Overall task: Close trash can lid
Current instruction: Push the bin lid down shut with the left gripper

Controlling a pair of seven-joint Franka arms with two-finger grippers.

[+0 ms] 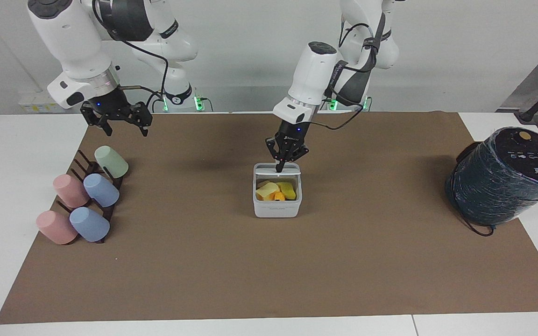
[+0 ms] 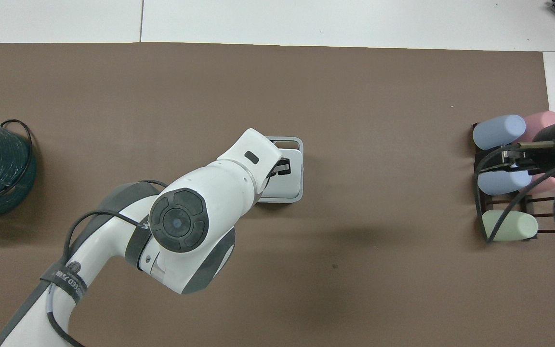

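The small white trash can [image 1: 277, 205] stands mid-table with yellow and orange pieces in it; it also shows in the overhead view [image 2: 298, 166]. Its white lid [image 1: 278, 173] is tipped partway down over the opening, and the contents still show under its free edge. In the overhead view the lid [image 2: 284, 185] covers most of the opening. My left gripper [image 1: 279, 168] is shut, with its tips on the lid's top; in the overhead view [image 2: 282, 167] the arm mostly hides it. My right gripper [image 1: 119, 123] is open and waits over the cup rack.
A dark rack [image 1: 92, 170] with several pastel cups [image 1: 101, 190] lies at the right arm's end of the brown mat [image 1: 269, 270]. A large dark film-wrapped cylinder [image 1: 507, 175] with a cable stands at the left arm's end.
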